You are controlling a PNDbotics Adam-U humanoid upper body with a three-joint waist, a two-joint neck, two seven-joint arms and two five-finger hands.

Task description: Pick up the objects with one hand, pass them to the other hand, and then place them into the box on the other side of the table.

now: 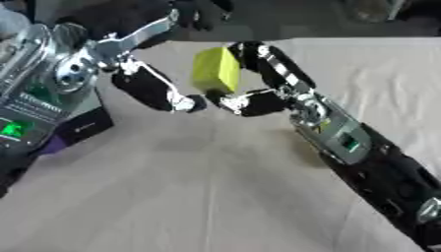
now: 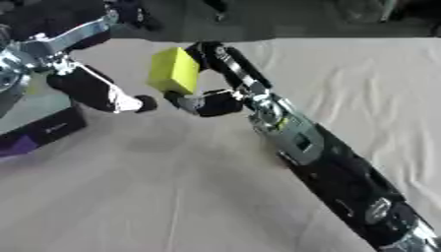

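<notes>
**Yellow block caught mid-handoff above the table**

Nearest the camera, the right forearm was seen running up from the lower right corner across the cloth-covered table [image 1: 215, 197], black casing with a small green-lit panel on it. Further up, the right hand [image 1: 267, 88] was curled round the yellow block [image 1: 215, 70], fingers behind its far side and the thumb tucked under the lower edge, so the block was held clear of the table and tilted a bit. Its open face was turned toward the other arm, which looked like the whole point: a free side was being offered for the pass.

Just left of that, the left hand [image 1: 159, 88] was reaching in, fingers pointed at the block's lower corner but not closed on anything; a small gap was still visible, so it was judged as released and waiting. Handoff not done yet, basically.

Farther left, partly hidden by the left arm, a dark box [image 2: 43, 120] was sitting at the table edge with something purple beside it. That was taken as the likely drop spot, since it sat on the receiving hand's side.
</notes>
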